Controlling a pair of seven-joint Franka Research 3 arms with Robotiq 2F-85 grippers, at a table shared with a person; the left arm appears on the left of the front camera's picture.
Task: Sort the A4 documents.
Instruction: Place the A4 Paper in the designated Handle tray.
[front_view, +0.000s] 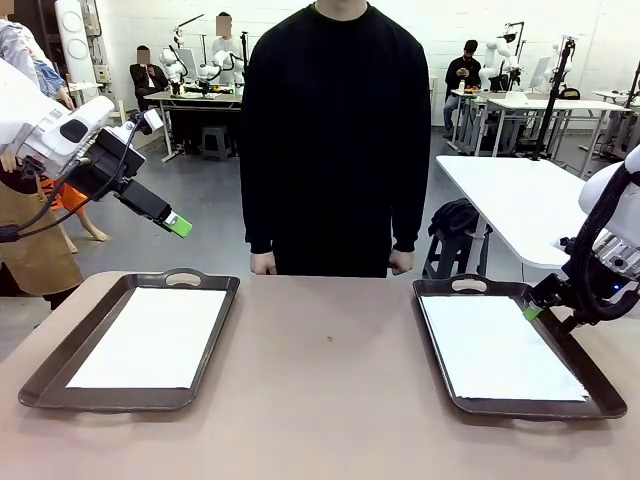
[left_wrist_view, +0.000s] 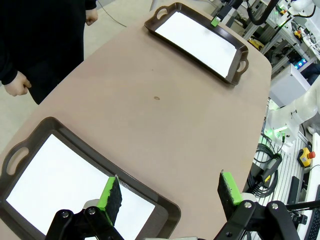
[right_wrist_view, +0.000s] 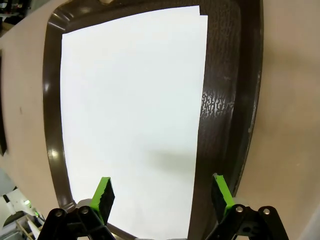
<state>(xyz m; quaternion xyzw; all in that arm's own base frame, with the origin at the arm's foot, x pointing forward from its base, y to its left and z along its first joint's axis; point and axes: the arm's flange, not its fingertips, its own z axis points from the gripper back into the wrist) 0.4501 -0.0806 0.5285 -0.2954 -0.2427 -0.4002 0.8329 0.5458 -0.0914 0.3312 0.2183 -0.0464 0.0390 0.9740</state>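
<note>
Two dark brown handled trays lie on the table, each with white A4 documents inside. The left tray (front_view: 40, 385) holds one white sheet (front_view: 150, 335), and the right tray (front_view: 600, 405) holds a white stack (front_view: 500, 345). My left gripper (front_view: 178, 225) hangs open high above the left tray's nearer part, with nothing between its fingers (left_wrist_view: 170, 192). Below it lie that tray's sheet (left_wrist_view: 60, 185) and rim (left_wrist_view: 165, 212). My right gripper (front_view: 535, 310) is open just over the right tray's far right side. Its jaws (right_wrist_view: 162, 195) straddle the edge of the paper (right_wrist_view: 130, 115), holding nothing.
A person in black stands at the far side of the table, with hands (front_view: 263, 263) hanging at its edge. The tan table (front_view: 330, 390) lies bare between the trays. The right tray's rim (right_wrist_view: 235, 100) runs beside my right fingers. The far tray (left_wrist_view: 235, 75) appears in the left wrist view.
</note>
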